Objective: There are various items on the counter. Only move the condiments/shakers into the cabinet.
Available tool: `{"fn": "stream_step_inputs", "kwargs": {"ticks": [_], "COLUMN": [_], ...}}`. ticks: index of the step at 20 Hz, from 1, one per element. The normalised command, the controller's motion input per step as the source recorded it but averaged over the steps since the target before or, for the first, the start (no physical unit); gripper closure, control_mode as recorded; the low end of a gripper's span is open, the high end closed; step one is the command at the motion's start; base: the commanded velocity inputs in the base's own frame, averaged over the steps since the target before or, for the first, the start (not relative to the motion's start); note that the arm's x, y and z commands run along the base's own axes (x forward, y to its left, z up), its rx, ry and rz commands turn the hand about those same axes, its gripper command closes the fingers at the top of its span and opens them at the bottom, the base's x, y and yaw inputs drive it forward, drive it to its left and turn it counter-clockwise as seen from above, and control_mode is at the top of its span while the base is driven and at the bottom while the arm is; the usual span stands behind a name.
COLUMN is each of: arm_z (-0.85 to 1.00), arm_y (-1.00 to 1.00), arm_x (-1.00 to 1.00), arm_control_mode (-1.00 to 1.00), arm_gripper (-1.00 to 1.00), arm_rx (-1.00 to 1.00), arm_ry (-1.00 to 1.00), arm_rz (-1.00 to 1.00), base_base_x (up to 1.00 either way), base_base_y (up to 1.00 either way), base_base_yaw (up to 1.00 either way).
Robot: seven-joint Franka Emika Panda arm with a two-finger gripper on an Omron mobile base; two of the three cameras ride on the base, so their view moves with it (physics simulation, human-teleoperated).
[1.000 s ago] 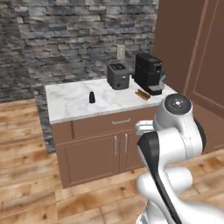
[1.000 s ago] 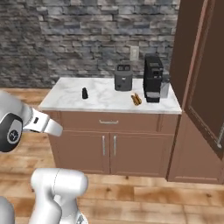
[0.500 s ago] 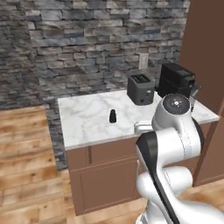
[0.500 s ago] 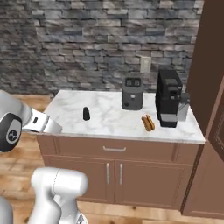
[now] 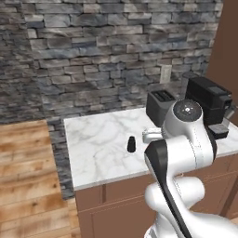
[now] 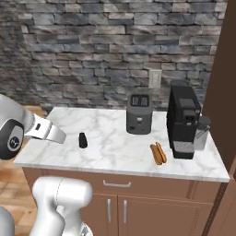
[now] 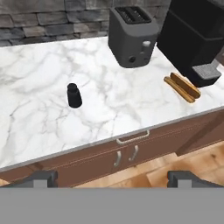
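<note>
A short black shaker [image 5: 131, 144] [image 6: 83, 140] [image 7: 74, 96] stands upright on the white marble counter [image 5: 95, 153] [image 6: 115, 152] [image 7: 35, 113], left of the middle and alone on that part of the slab. My gripper [image 7: 113, 179] hangs in front of the counter's front edge, well short of the shaker. Its fingertips [image 7: 41, 178] stand wide apart, open, with nothing between them. The brown wooden cabinet [image 5: 228, 51] [image 6: 227, 87] rises at the right end of the counter.
A dark grey toaster [image 5: 160, 107] [image 6: 139, 113] [image 7: 132, 37] and a black coffee machine [image 5: 209, 104] [image 6: 183, 120] [image 7: 197, 35] stand at the back right. A hot dog [image 6: 157, 153] [image 7: 182, 87] lies in front of them. A stone wall backs the counter; drawer fronts sit below.
The whole picture has shifted: the base has driven closer to the counter, which now looms larger. The things on it have kept their places. The gripper stays open.
</note>
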Motion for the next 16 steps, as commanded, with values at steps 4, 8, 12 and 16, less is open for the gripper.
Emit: {"fn": "stream_step_inputs", "kwargs": {"ticks": [4, 8, 12, 16], "arm_z": [-0.06, -0.10, -0.17, -0.27], "arm_y": [0.00, 0.00, 0.00, 0.00], "arm_x": [0.16, 0.53, 0.64, 0.62], "arm_control_mode": [-1.00, -1.00, -1.00, -1.00], "arm_gripper": [-1.00, -1.00, -1.00, -1.00], "arm_rx": [0.01, 0.04, 0.06, 0.02], "arm_ry": [0.01, 0.07, 0.15, 0.12], "arm_rz": [0.07, 0.18, 0.19, 0.09], "base_base_x": [0.15, 0.00, 0.00, 0.00], "base_base_y": [0.00, 0.00, 0.00, 0.00], "base_base_yaw": [0.06, 0.00, 0.00, 0.00]}}
